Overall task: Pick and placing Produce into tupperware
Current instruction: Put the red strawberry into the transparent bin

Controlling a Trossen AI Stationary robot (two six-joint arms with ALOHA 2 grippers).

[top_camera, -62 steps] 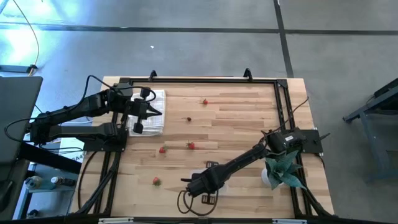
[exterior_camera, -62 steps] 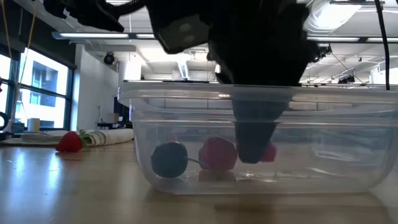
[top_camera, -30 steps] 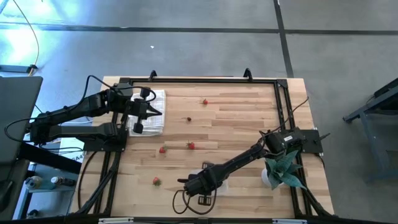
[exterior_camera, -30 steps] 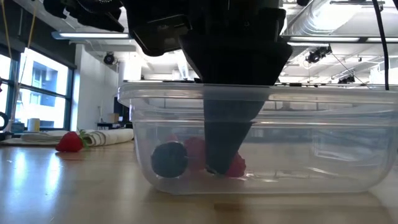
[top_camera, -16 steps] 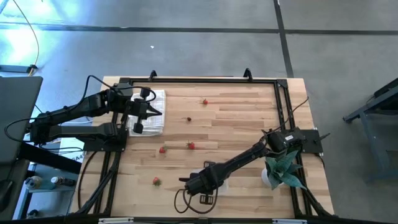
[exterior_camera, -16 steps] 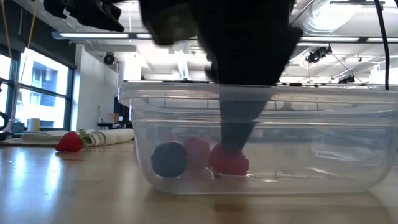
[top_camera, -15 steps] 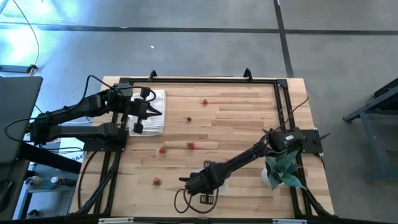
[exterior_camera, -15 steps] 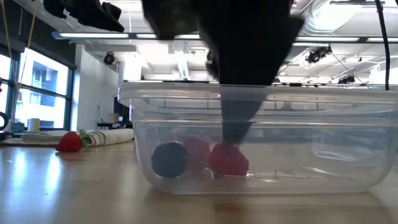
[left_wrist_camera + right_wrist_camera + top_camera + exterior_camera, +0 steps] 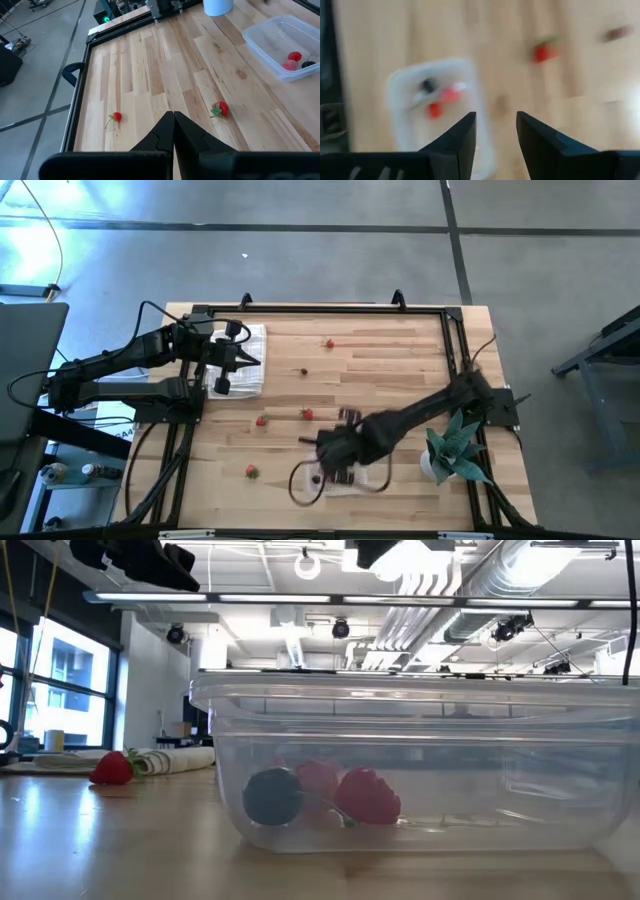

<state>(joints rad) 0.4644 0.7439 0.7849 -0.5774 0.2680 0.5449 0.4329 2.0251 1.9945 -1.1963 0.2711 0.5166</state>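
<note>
The clear tupperware (image 9: 372, 478) stands near the table's near edge, and in the low view its wall (image 9: 500, 790) shows it holding a dark berry (image 9: 272, 795) and two red pieces (image 9: 368, 797). My right gripper (image 9: 335, 445) hovers open above the container's far-left part, touching nothing; its own view (image 9: 495, 120) looks down on the container (image 9: 437, 100). Loose produce lies on the wood: red pieces (image 9: 262, 420), (image 9: 307, 414), (image 9: 250, 472), (image 9: 329, 344) and a dark one (image 9: 304, 372). My left gripper (image 9: 258, 361) waits shut over the white cloth (image 9: 240, 360).
A teal spiky plant (image 9: 455, 448) in a white pot stands by the table's right edge, close to the right arm's base. A black frame (image 9: 320, 310) runs around the tabletop. Bare wood lies between the loose berries in the table's middle.
My right gripper has risen out of the tupperware and out of the low view, moving a little toward the far edge. The red piece that was at its fingertips now lies on the container's floor beside the dark berry.
</note>
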